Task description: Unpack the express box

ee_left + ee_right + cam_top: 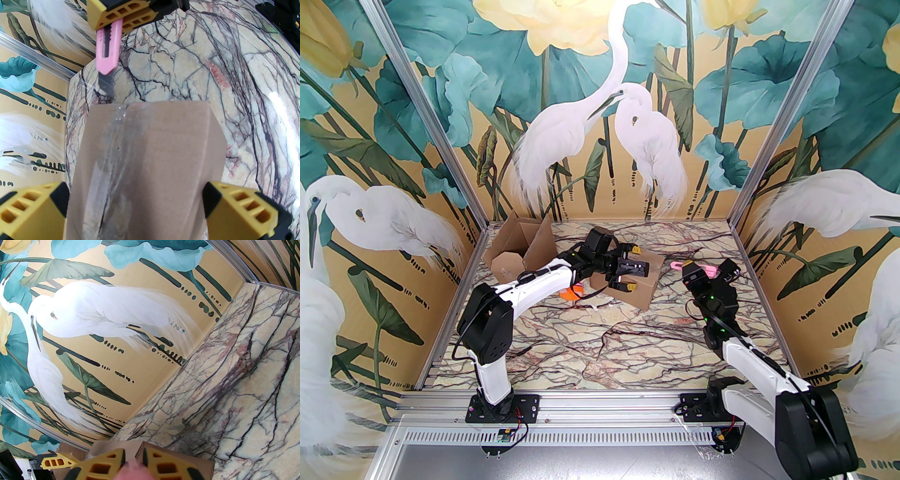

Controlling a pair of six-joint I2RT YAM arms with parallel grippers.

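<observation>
Box (152,152) sits betw. spread left end effector (633,268); right end effector (132,460) pinches pink cutter (109,46), handle visible.

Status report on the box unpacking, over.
Left hand open, straddling sealed box. Right hand shut on pink knife, blade out at the box's edge by the tape seam. Opened box back left, out of the way.

One opened box (516,251) and one taped box (649,291), two cartons in all; near the taped box, one pink cutter (676,265) and one orange object (569,294).
</observation>
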